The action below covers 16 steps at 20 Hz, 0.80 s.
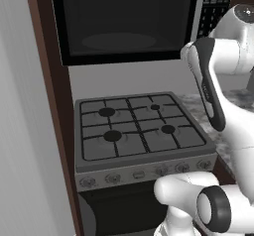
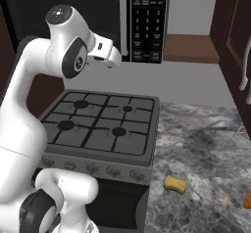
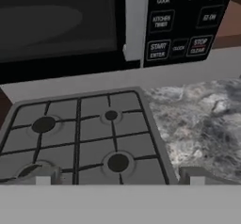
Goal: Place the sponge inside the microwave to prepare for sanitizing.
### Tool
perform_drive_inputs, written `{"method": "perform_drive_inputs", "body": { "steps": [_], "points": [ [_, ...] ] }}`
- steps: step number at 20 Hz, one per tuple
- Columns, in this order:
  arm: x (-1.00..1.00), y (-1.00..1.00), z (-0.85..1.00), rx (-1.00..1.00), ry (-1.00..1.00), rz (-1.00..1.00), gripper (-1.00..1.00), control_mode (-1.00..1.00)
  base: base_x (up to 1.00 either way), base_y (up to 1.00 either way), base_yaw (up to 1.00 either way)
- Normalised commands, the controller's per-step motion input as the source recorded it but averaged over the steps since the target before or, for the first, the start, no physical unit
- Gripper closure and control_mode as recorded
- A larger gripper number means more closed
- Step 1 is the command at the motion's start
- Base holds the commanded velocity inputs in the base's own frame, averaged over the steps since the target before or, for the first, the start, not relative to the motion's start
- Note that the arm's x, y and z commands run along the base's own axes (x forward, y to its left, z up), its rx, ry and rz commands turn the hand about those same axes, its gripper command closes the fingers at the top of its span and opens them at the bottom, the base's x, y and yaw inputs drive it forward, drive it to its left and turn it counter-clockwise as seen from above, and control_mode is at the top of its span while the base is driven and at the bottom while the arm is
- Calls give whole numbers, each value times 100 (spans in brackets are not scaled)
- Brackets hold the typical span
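Note:
The sponge [image 2: 175, 183], a small yellowish block, lies on the marble counter near its front edge, right of the stove. The microwave [image 1: 124, 22] hangs above the stove. Its dark window shows a pale round plate [image 1: 119, 41], and its black button panel [image 2: 147, 21] is on the right side. Its door is shut. My gripper [image 3: 120, 178] is open with nothing between its fingertips. It hovers over the stove and faces the microwave [image 3: 61, 20]. The white hand [image 2: 104, 50] is high up, far from the sponge.
A grey gas stove [image 1: 139, 131] with several burners sits below the microwave. The marble counter [image 2: 206, 144] stretches to its right. An orange thing [image 2: 247, 199] lies at the counter's right edge. Dark wood cabinets [image 2: 235, 41] stand at the right, and a brown panel [image 1: 47, 81] flanks the stove's left.

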Motion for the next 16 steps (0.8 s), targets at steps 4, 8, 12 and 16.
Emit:
{"method": "perform_drive_inputs", "body": {
  "steps": [4, 8, 12, 16],
  "points": [
    [-12, -32, 60, 12, -21, -1, -100, -100, 0, 0, 0],
    [1, -18, 21, -4, -12, -1, -100, -100, 0, 0, 0],
    [1, 0, 8, -5, -9, 0, -100, -100, 0, 0, 0],
    [33, -5, 0, -1, -3, 0, -100, -100, 0, 0, 0]
  ]
}}
